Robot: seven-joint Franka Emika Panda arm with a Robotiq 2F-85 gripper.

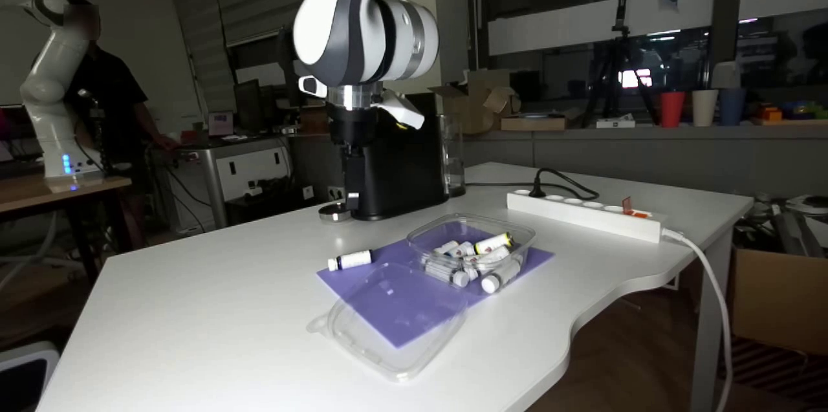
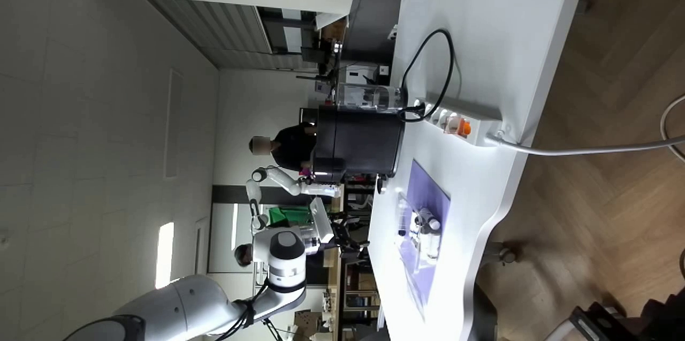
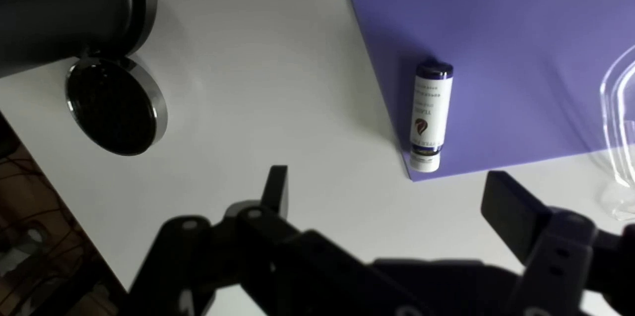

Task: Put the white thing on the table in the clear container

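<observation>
White-labelled cylindrical vial (image 3: 430, 116) lies on a corner of the flat purple sheet (image 3: 496, 83); black two-fingered gripper (image 3: 387, 197), fingers (image 3: 513, 214) spread, holds nothing. Shallow clear-plastic container (image 1: 527, 240) on the sheet contains similar vials (image 1: 493, 243). Judged remaining: all: grasp, transfer, release.

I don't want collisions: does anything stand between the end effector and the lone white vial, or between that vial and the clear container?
Nothing visible stands between the open end effector and the lone white vial. Toward the clear container, only its raised wall needs clearing; the clear lid appears to lie beside that path.
</observation>
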